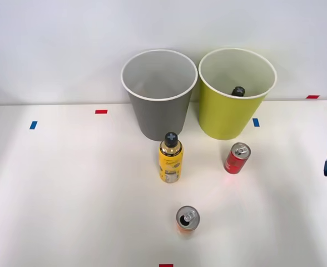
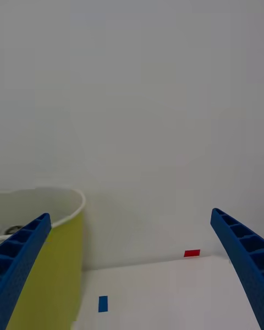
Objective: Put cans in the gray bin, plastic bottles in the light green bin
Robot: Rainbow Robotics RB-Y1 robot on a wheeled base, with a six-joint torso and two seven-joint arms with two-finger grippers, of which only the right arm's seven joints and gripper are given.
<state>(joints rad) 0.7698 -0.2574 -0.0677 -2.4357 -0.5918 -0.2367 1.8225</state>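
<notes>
The gray bin and the yellow-green bin both have white rims and pale insides; a dark cap, probably black, shows inside the yellow-green one. A yellow bottle wears a black cap. One can is red with a silver top; the can at 6 o'clock shows silver over orange-red. The pincer has blue ribbed fingers. Red and blue tape marks dot the white surface.

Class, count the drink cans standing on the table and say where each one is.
2. The red can stands in front of the light green bin. The second can stands nearest the camera, in front of the yellow bottle. Others could lie hidden inside the bins.
</notes>
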